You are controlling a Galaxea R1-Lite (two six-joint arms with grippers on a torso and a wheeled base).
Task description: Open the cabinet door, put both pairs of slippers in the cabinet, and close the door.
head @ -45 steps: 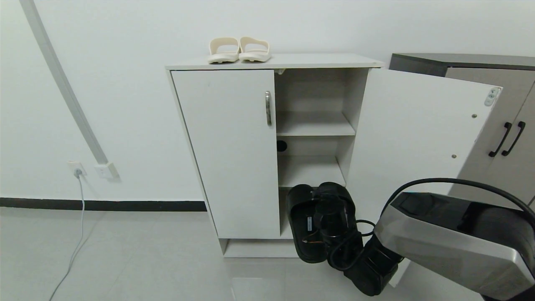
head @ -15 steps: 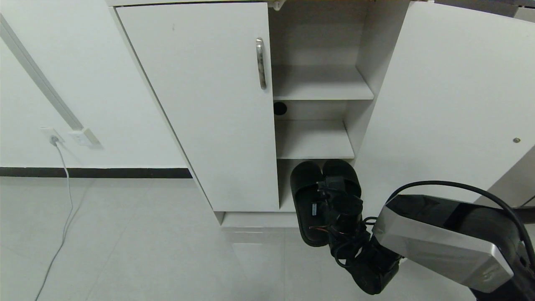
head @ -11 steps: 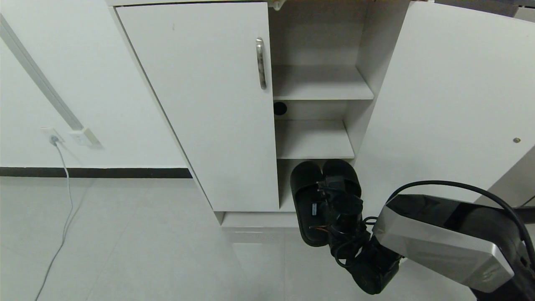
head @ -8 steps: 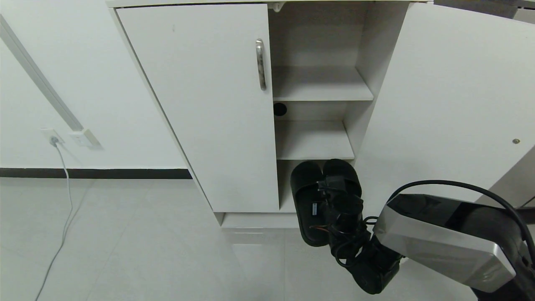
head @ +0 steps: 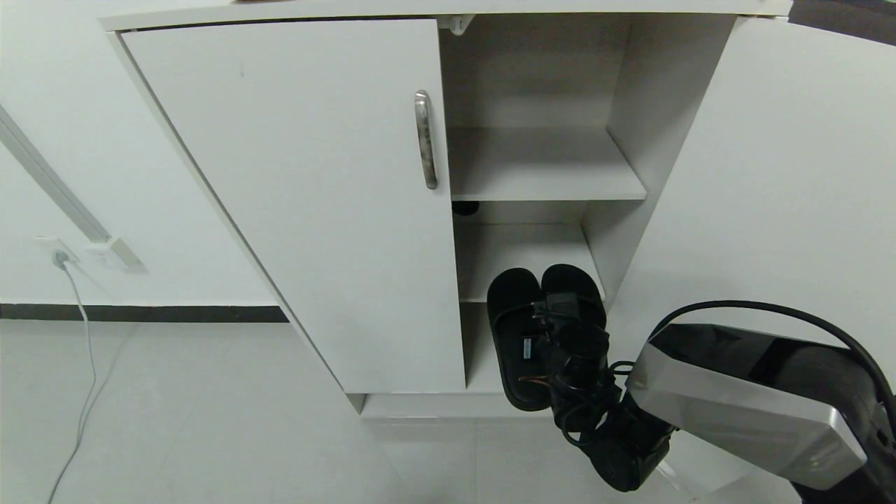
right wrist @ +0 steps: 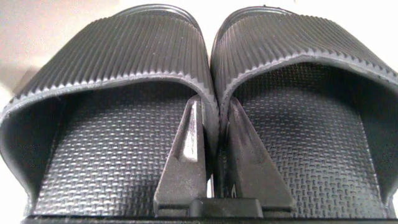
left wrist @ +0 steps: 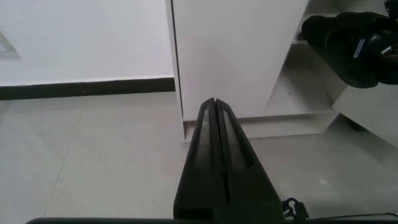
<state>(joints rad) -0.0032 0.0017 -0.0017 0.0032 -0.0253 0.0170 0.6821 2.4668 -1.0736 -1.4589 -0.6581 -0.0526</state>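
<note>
Before the white cabinet, right pincer pinches 2 black ribbed slippers.

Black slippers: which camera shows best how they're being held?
The right wrist view: close up, the right gripper pinches the black slippers by their touching strap edges. The head view shows the pair before the open cabinet; the left wrist view shows them farther off.

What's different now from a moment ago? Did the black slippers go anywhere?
The camera moved, so the whole picture shifted. The black slippers rose against the cabinet: their toes now cover the front edge of the middle shelf. The right claw still pinches them. The right door stays open, the left door shut.
</note>
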